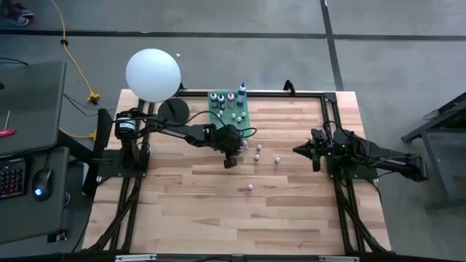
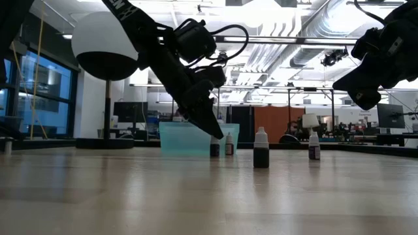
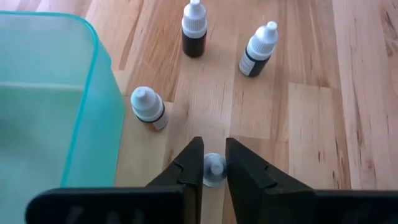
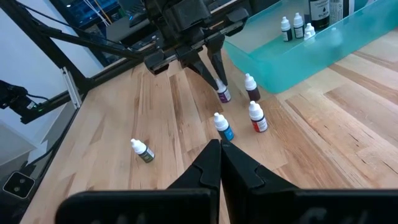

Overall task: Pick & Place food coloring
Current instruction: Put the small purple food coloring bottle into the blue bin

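Both arms read near-black from above, built of slim jointed links on chunky bases. The left arm (image 1: pixel 171 131) carries a boxy motor housing at its shoulder, with a pale label on it, and a thin black cable loops off its wrist. Its left pincer (image 3: pixel 211 168) shows two matte black, wedge-shaped fingers. The right pincer (image 4: pixel 220 155) has the same dark tapered fingers.

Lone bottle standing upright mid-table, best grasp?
Grip the bottle across its body, just below the white cap, coming straight down from above. It stands upright on the table with bare wood all round, so fingers should straddle its narrow width, closing crosswise to its long axis.
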